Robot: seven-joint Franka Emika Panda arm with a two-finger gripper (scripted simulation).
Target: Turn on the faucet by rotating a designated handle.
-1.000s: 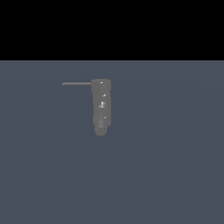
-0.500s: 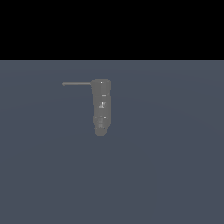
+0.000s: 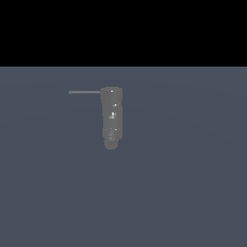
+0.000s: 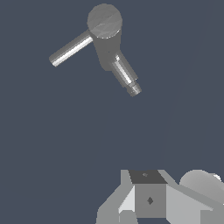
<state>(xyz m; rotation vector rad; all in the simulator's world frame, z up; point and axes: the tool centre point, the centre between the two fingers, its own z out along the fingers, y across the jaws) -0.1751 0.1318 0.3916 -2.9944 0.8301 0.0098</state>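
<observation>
The faucet (image 3: 112,117) is a small dark grey cylinder with a rounded cap and a narrower stepped nozzle, standing on the flat grey-blue floor. The handle (image 3: 85,92) is a thin straight rod sticking from the cap end toward the exterior view's left. The wrist view shows the faucet (image 4: 109,41) from above with its handle (image 4: 71,49). Grey blocky parts of my gripper (image 4: 148,199) show at that picture's edge, well apart from the faucet and touching nothing. I cannot tell how the jaws stand. The arm is out of the exterior view.
A flat grey-blue floor (image 3: 183,183) surrounds the faucet on all sides. A rounded light grey part of the arm (image 4: 203,183) shows beside the gripper in the wrist view.
</observation>
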